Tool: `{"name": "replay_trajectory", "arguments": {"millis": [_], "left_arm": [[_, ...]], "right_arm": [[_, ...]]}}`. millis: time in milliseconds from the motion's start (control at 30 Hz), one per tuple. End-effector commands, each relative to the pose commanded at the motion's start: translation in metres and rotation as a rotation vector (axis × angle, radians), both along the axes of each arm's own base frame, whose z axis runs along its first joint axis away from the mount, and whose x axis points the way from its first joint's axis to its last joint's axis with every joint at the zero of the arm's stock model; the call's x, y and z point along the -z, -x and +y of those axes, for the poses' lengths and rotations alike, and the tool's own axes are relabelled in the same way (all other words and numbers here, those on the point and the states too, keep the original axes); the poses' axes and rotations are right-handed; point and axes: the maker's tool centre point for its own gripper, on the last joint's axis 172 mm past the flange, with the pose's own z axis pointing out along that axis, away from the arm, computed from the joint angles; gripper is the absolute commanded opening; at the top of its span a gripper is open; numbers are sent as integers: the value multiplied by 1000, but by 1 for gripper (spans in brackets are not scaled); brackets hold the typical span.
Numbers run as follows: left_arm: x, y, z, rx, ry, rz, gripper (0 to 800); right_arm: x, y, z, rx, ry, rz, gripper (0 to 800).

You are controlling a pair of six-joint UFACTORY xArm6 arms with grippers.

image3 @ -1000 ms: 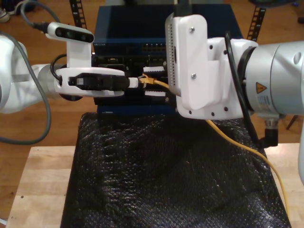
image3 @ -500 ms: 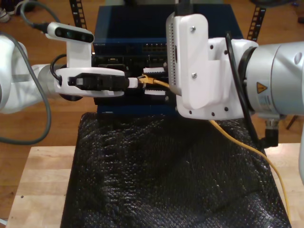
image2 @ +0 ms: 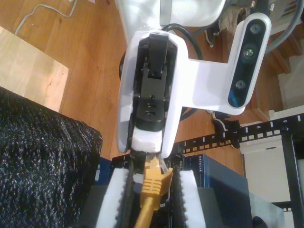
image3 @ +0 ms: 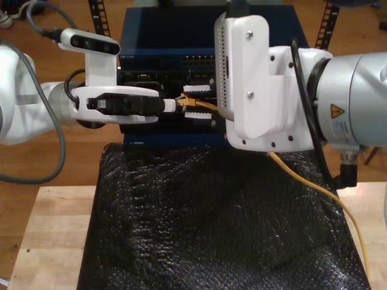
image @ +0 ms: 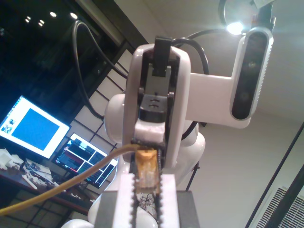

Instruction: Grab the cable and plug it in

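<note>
The orange-yellow cable (image3: pixel 302 181) runs up from the exterior view's lower right, passes under the big arm there and ends in a plug (image3: pixel 192 103) held level in front of the switch. My first gripper (image3: pixel 175 105), on the arm at the exterior view's left, is shut on the plug's clear tip (image: pixel 146 173). My second gripper (image3: pixel 195 104) faces it from the exterior view's right. Its white serrated fingers (image2: pixel 114 199) straddle the orange boot (image2: pixel 154 183) with gaps showing, so it stands open. Each wrist view looks straight at the other gripper: the second (image: pixel 149 135), the first (image2: pixel 147 142).
A blue network switch (image3: pixel 163 36) on a rack stands just behind the two grippers. Below them a black bubble-wrap mat (image3: pixel 211 223) covers the wooden table (image3: pixel 54 229). Thick grey and black arm cables hang at both sides of the exterior view.
The second arm's white camera mount has shifted slightly toward the exterior view's right. The first arm and the plug have stayed put.
</note>
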Motion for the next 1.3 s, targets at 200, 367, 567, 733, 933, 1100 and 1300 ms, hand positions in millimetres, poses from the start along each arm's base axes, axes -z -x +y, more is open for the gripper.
{"name": "replay_trajectory", "arguments": {"millis": [200, 367, 567, 733, 933, 1100, 1300], "left_arm": [[0, 0, 0, 1, -1, 1, 2], [0, 0, 0, 2, 0, 1, 2], [0, 0, 0, 0, 0, 0, 2], [-1, 1, 0, 5, 1, 0, 99], [-4, 5, 2, 16, 17, -2, 446], [-4, 5, 2, 15, 18, -4, 566], [-12, -1, 1, -24, 36, -33, 792]], "right_arm": [[3, 0, 0, 0, 3, 4, 211], [4, 0, 0, 0, 4, 5, 183], [2, 0, -1, 1, 0, 2, 61], [1, 2, 0, 2, -19, 18, 31], [-2, 3, -1, 2, -24, 12, 14], [-2, 3, -1, 3, -26, 14, 6], [-2, 2, 0, 10, -39, 30, 3]]}}
